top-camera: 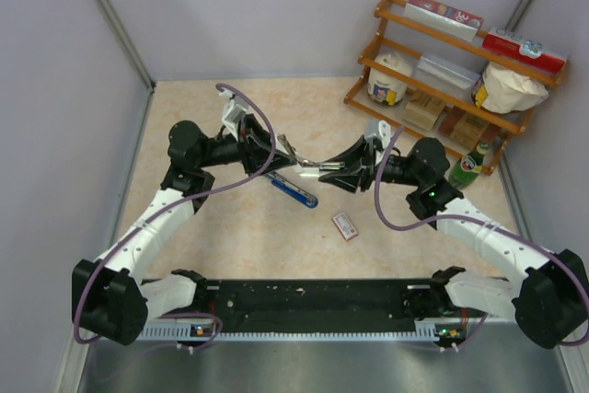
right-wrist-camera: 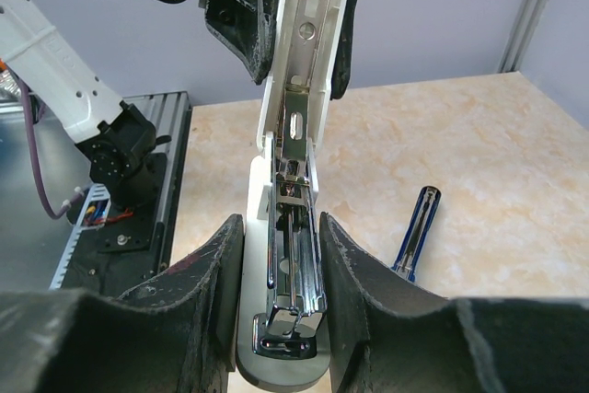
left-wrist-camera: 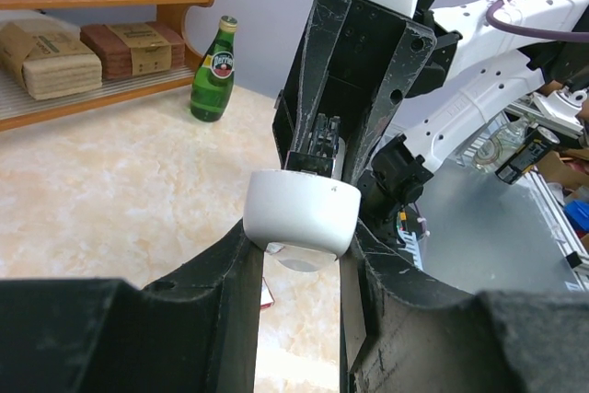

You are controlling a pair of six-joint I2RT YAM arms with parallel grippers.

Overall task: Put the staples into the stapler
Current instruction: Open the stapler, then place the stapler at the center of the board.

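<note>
The blue box cutter lies flat on the table below the two grippers; the right wrist view shows it [right-wrist-camera: 416, 232] to the right of my fingers. A white stapler [top-camera: 305, 162] hangs opened between both arms above the table. My left gripper [top-camera: 283, 148] [left-wrist-camera: 301, 242] is shut on its white rounded top cover [left-wrist-camera: 302, 212]. My right gripper [top-camera: 328, 168] [right-wrist-camera: 281, 227] is shut on its base and shiny metal magazine [right-wrist-camera: 294, 283]. A small red-and-white staple box [top-camera: 345, 225] lies on the table nearer the arm bases. Loose staples are out of view.
A wooden shelf [top-camera: 442, 71] with boxes, a jar and bags stands at the back right. A green bottle [top-camera: 467, 167] [left-wrist-camera: 214, 69] stands in front of it by the right arm. Grey walls close the left, back and right sides.
</note>
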